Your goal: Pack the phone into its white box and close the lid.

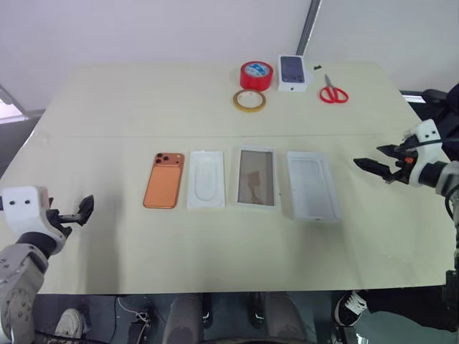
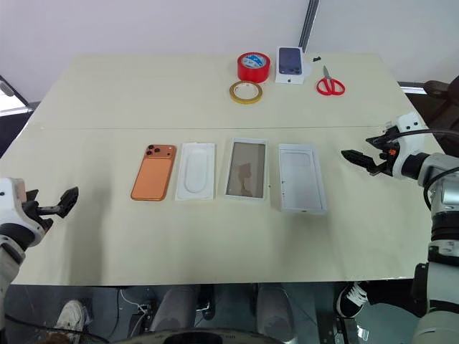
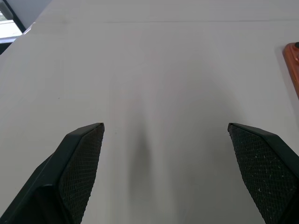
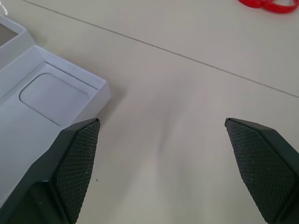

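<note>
Between phone [image 1: 164, 180] and white box [image 1: 256, 177] lies a white insert [image 1: 206, 179]; both grippers gape wide, empty.

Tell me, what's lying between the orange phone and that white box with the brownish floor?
A thin white insert with an oval recess lies between the phone and the white box, seen from the head cameras.

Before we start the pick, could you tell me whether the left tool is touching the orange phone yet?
Apart. In the left eye view the left tool hangs near the table's left edge, with bare tabletop plainly between it and the phone.
</note>
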`<control>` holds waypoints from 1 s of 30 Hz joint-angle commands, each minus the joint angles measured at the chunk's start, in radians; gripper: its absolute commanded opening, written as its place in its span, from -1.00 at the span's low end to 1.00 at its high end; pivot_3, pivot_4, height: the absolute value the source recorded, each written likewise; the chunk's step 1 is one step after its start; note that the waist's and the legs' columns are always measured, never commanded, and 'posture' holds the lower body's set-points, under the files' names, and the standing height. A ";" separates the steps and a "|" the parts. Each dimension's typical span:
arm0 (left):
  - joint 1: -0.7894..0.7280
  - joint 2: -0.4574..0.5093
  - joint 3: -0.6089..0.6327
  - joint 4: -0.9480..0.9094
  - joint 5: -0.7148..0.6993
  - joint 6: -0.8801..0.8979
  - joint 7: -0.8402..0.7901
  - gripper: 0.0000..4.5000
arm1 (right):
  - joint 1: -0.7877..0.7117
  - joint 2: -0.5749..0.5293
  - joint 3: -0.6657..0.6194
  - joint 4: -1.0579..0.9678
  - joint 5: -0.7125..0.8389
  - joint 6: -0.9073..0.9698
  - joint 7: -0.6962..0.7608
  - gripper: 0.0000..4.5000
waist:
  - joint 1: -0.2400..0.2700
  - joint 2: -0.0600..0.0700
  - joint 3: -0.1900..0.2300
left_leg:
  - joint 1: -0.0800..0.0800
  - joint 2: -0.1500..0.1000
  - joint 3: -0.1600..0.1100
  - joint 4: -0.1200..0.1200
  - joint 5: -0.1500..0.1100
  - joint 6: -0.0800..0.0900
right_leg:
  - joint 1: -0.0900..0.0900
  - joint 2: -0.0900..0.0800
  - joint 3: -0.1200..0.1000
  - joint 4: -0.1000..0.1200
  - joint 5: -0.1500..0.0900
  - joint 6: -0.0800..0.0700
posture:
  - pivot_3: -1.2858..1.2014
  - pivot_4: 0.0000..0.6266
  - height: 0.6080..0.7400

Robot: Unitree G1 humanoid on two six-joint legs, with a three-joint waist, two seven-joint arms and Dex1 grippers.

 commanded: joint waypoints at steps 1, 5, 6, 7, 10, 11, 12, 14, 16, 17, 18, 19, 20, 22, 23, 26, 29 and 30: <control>-0.002 -0.008 0.029 -0.044 -0.006 -0.006 0.021 0.98 | -0.049 0.005 0.004 0.020 -0.012 -0.029 0.014 0.99 | 0.000 0.000 0.000 | 0.000 0.000 0.000 0.000 0.000 0.000 | 0.000 0.000 0.000 0.000 0.000 0.000 | 0.03 -0.52 1.00; -0.015 -0.015 0.015 -0.054 -0.014 -0.002 0.035 0.98 | -0.058 0.017 0.013 0.005 -0.015 -0.032 0.015 0.99 | 0.000 0.000 0.000 | 0.000 0.000 0.000 0.000 0.000 0.000 | 0.000 0.000 0.000 0.000 0.000 0.000 | 0.03 -0.52 1.00; -0.022 -0.014 0.005 -0.056 -0.018 0.000 0.035 0.98 | -0.054 0.020 0.016 -0.017 -0.013 -0.029 0.020 0.99 | 0.000 0.000 0.000 | 0.000 0.000 0.000 0.000 0.000 0.000 | 0.000 0.001 0.000 0.000 0.000 0.000 | 0.03 -0.52 1.00; -0.027 -0.011 -0.002 -0.058 -0.022 0.002 0.033 0.98 | -0.046 0.023 0.017 -0.044 -0.009 -0.020 0.024 0.99 | 0.001 0.000 0.000 | 0.000 0.000 0.000 0.000 0.000 0.000 | 0.000 0.001 0.000 0.000 0.000 0.000 | 0.03 -0.52 1.00; -0.079 -0.011 -0.057 -0.071 -0.038 0.023 0.038 0.98 | -0.023 0.039 0.034 -0.150 0.004 0.007 0.040 0.99 | 0.003 0.000 0.000 | 0.000 0.000 0.000 0.001 0.001 0.000 | 0.000 0.001 0.000 0.002 0.000 0.000 | 0.03 -0.52 1.00; -0.098 -0.011 -0.075 -0.075 -0.047 0.032 0.038 0.98 | -0.011 0.048 0.041 -0.200 0.012 0.022 0.040 0.99 | 0.003 0.000 0.000 | 0.000 0.000 0.000 0.002 0.000 0.000 | 0.001 0.001 0.000 0.002 0.000 0.000 | 0.03 -0.52 1.00; -0.121 -0.010 -0.109 -0.083 -0.054 0.044 0.037 0.98 | 0.000 0.061 0.049 -0.252 0.020 0.038 0.038 0.99 | 0.002 0.000 0.000 | 0.001 0.000 0.000 0.002 0.000 0.000 | 0.001 0.001 0.000 0.003 0.000 0.000 | 0.03 -0.52 1.00; -0.155 -0.002 -0.168 -0.091 -0.060 0.064 0.027 0.98 | 0.026 0.091 0.060 -0.370 0.040 0.085 0.024 0.99 | 0.002 0.000 0.000 | 0.002 0.000 0.000 0.003 0.000 0.000 | 0.003 0.003 0.000 0.003 0.000 0.000 | 0.03 -0.52 1.00; -0.221 -0.018 -0.255 -0.097 -0.067 0.099 0.044 0.98 | 0.050 0.114 0.083 -0.488 0.052 0.121 0.015 0.99 | 0.002 0.000 0.000 | 0.003 0.000 0.000 0.003 0.001 0.000 | 0.004 0.003 0.000 0.003 0.000 0.000 | 0.03 -0.52 1.00; -0.249 -0.030 -0.280 -0.095 -0.082 0.116 0.046 0.98 | 0.065 0.128 0.098 -0.556 0.057 0.148 0.002 0.99 | 0.005 0.000 0.000 | 0.003 0.000 0.000 0.003 0.001 0.000 | 0.004 0.003 0.000 0.004 0.000 0.000 | 0.03 -0.52 1.00; -0.272 -0.041 -0.300 -0.094 -0.097 0.133 0.046 0.98 | 0.078 0.138 0.112 -0.616 0.059 0.172 -0.013 0.99 | 0.005 0.000 0.000 | 0.003 0.000 0.000 0.003 0.002 0.002 | 0.004 0.004 0.000 0.004 0.000 0.000 | 0.03 -0.52 1.00; -0.298 -0.052 -0.328 -0.095 -0.110 0.154 0.048 0.98 | 0.089 0.146 0.126 -0.664 0.056 0.182 -0.020 0.99 | 0.005 0.000 0.000 | 0.003 0.000 0.000 0.003 0.002 0.002 | 0.004 0.004 0.000 0.004 0.000 0.001 | 0.03 -0.52 1.00; -0.322 -0.065 -0.352 -0.094 -0.120 0.178 0.054 0.98 | 0.099 0.150 0.141 -0.703 0.048 0.188 -0.029 0.99 | 0.004 0.000 0.000 | 0.003 0.000 0.000 0.003 0.002 0.002 | 0.004 0.004 0.000 0.004 0.000 0.001 | 0.03 -0.52 1.00; -0.377 -0.107 -0.368 -0.082 -0.159 0.255 0.087 0.98 | 0.119 0.153 0.177 -0.779 0.027 0.207 -0.054 0.99 | 0.005 0.000 0.000 | 0.003 0.000 0.000 0.003 0.002 0.002 | 0.004 0.004 0.000 0.004 0.000 0.001 | 0.03 -0.52 1.00; -0.421 -0.146 -0.370 -0.070 -0.182 0.315 0.122 0.98 | 0.125 0.152 0.193 -0.812 0.014 0.202 -0.065 0.99 | 0.006 0.000 0.000 | 0.003 0.000 0.000 0.003 0.003 0.002 | 0.004 0.004 0.000 0.004 0.000 0.001 | 0.03 -0.52 1.00; -0.509 -0.205 -0.364 -0.040 -0.207 0.461 0.179 0.98 | 0.133 0.166 0.216 -0.882 0.014 0.208 -0.091 0.99 | 0.008 -0.001 0.000 | 0.003 0.001 -0.002 0.006 0.003 0.003 | 0.006 0.006 0.000 0.005 0.000 0.001 | 0.03 -0.52 1.00; -0.596 -0.288 -0.313 0.024 -0.194 0.595 0.247 0.98 | 0.143 0.181 0.214 -0.917 0.029 0.234 -0.118 0.99 | 0.005 -0.001 0.000 | 0.004 0.001 -0.003 0.007 0.003 0.003 | 0.007 0.007 0.000 0.005 0.000 0.001 | 0.03 -0.52 1.00; -0.629 -0.332 -0.282 0.048 -0.191 0.627 0.268 0.98 | 0.148 0.182 0.211 -0.917 0.031 0.231 -0.119 0.99 | 0.006 -0.001 0.000 | 0.004 0.001 -0.003 0.007 0.003 0.003 | 0.007 0.007 0.000 0.005 0.000 0.001 | 0.03 -0.52 1.00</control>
